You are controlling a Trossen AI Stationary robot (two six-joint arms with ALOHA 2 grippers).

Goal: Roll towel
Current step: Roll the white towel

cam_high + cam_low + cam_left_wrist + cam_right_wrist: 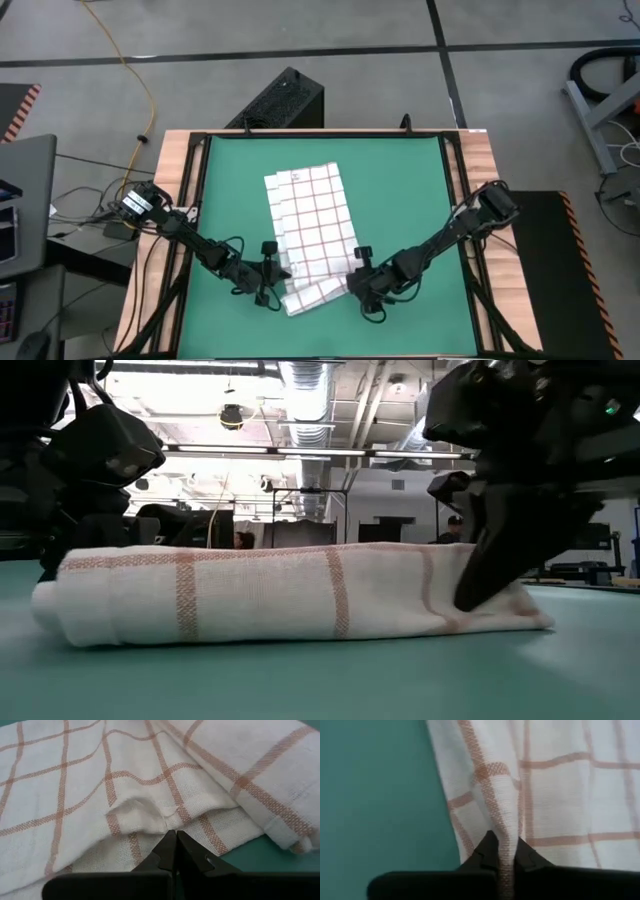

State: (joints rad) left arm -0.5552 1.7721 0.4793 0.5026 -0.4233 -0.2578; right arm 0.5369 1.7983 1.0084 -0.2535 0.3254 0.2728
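The right [357,282] gripper pinches the towel [310,225] at its rolled end; next, turn it over evenly

A lab or workshop: exposed ceiling ducts [300,385], concrete floor [330,40] with trailing yellow cable [125,60].

The towel [309,233] lies on the mat [400,190], its rolled near end between left claw [275,277] and right claw [352,282].

Green mat [400,190] covers the wooden table [172,160]
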